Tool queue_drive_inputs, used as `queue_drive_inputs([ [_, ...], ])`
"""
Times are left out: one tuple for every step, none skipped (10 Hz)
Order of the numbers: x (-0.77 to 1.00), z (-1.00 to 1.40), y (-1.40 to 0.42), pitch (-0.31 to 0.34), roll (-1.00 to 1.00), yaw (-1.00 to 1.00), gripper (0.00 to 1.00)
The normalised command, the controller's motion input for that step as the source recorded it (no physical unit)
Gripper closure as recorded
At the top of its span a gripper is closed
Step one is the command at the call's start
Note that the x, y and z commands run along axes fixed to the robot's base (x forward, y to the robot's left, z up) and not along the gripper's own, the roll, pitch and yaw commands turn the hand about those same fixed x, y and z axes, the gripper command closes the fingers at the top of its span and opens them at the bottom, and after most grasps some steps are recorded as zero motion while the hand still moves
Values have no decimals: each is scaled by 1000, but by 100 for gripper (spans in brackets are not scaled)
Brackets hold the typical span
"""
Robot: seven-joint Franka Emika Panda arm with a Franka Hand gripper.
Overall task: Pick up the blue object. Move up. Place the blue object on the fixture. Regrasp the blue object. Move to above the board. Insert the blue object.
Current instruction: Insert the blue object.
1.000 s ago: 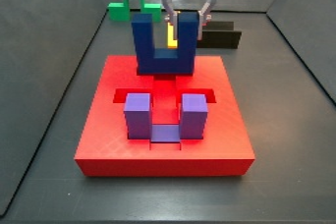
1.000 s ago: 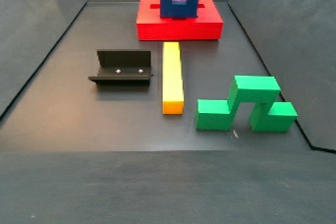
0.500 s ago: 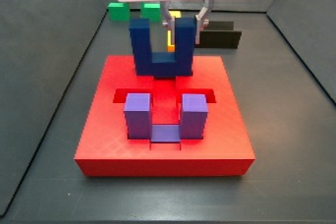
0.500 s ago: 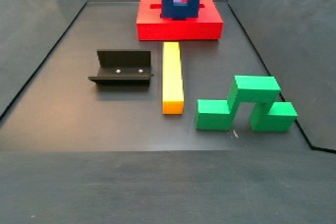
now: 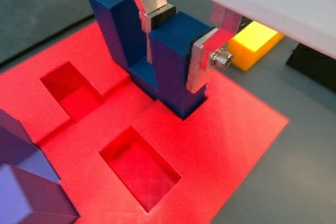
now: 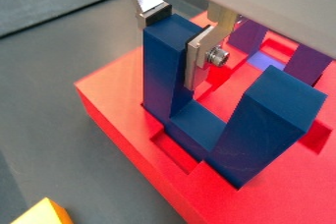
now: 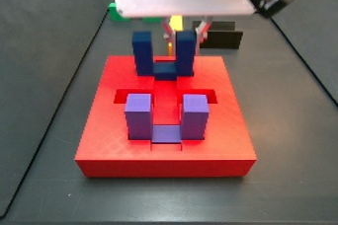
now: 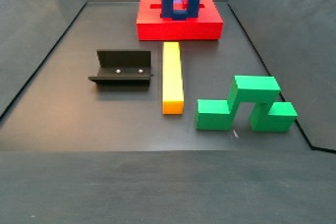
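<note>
**Kid:** Where is the blue piece?

**Me:** I see the small dark blue U-shaped block point(image 7: 164, 54) standing on the big flat red board point(image 7: 106, 140), at the far end of it. Its two prongs point up. In both wrist views its base sits down in a hole in the board point(image 5: 256, 120), so it looks pushed in, though I can't tell how deep.

**Kid:** Is the claw holding it?

**Me:** Yes. The gripper point(image 5: 184, 33) is right over the block. Its flat silver fingers point(image 6: 197, 56) are squeezed on one prong of the blue block point(image 6: 178, 66), one plate on each side.

**Kid:** What else is on the board?

**Me:** A lighter purple U-shaped block point(image 7: 165, 116) stands near the front end, prongs up too. It is apart from the blue one. I also see empty holes point(image 5: 138, 166) in the red top.

**Kid:** And on the floor?

**Me:** In a side view, the black fixture point(image 8: 122, 69) sits well away from the board point(image 8: 197, 29). A long yellow bar point(image 8: 171, 76) lies just beside it. A green blocky piece point(image 8: 247, 104) sits on the other side of the bar.
</note>
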Motion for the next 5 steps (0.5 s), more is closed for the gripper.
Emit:
queue_drive_inputs([
  [0,-600,0,0,74,0,100],
  [0,-637,0,0,96,0,100],
  [0,-666,0,0,117,0,100],
  [0,-591,0,0,129,0,100],
  [0,0,0,0,0,0,100],
])
